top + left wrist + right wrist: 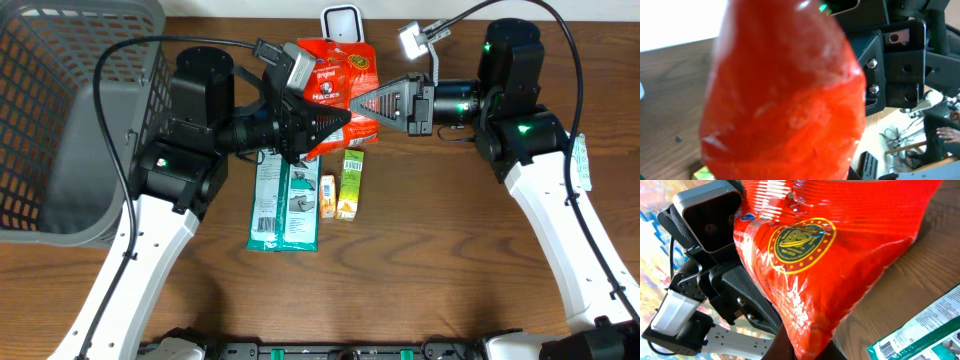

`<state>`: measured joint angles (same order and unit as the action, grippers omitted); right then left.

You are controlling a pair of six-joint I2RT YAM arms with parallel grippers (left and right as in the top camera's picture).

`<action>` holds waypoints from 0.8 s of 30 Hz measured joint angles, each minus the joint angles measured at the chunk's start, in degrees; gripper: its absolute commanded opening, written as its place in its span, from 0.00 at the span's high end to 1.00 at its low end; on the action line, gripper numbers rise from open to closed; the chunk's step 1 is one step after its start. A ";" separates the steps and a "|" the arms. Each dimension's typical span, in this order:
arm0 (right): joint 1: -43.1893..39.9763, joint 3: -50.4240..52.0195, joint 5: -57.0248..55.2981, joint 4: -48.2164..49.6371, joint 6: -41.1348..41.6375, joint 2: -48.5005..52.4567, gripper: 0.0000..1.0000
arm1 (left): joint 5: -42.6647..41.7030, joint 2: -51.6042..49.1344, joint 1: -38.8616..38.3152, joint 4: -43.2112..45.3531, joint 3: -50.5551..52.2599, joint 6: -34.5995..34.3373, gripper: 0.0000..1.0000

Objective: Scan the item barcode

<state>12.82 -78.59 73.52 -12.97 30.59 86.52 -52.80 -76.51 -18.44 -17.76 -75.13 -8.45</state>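
Over the middle of the bench [450,250], red snack bag [345,70] is lifted clear of the surface, between the two arms. Right gripper [358,103] is clamped on the bag's edge. Left gripper [340,120] tip sits at the bag too, closed on it; the bag fills its wrist view. White scanner [340,20] is just beyond the bag. Green pack [285,205] and juice cartons [350,185] lie below, grey basket [50,90] far left.

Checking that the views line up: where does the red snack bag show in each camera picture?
Overhead: the red snack bag sits at upper centre, just right of the middle.
Left wrist: it fills the middle of the picture, top to bottom, blurred.
Right wrist: it spreads across the top and centre, narrowing toward the lower middle.
Shared landmark: the wooden table.
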 measured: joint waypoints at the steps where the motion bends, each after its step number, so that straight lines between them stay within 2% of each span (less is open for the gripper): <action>1: 0.00 0.00 -0.02 0.00 0.00 0.00 0.99 | -0.02 0.00 0.00 0.02 0.00 -0.04 0.87; 3: 0.00 0.00 -0.04 0.00 0.07 0.00 0.87 | -0.02 0.00 0.00 0.00 0.00 -0.09 0.87; 5: 0.00 0.00 -0.07 0.02 0.00 0.00 0.65 | -0.02 0.00 -0.04 0.07 0.00 -0.07 0.87; 8: -0.17 0.00 0.09 0.20 -0.72 0.00 0.46 | 0.09 0.00 -0.15 0.09 0.00 -0.07 0.89; 16: -6.91 -0.07 -0.83 -1.60 -1.86 0.00 0.32 | 0.94 0.00 -0.17 0.20 0.00 -0.31 0.93; 20: -12.94 -0.28 -1.53 -12.66 -6.47 0.00 0.28 | 3.28 0.00 -0.17 0.00 0.00 -0.74 0.93; 24: -17.14 -0.48 -6.75 -31.74 -16.02 0.00 0.25 | 7.72 -0.24 -0.17 -4.02 -1.66 -0.76 0.93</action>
<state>-4.32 -79.07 66.76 -44.71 14.57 86.52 -45.08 -76.75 -18.61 -21.78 -76.79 -9.21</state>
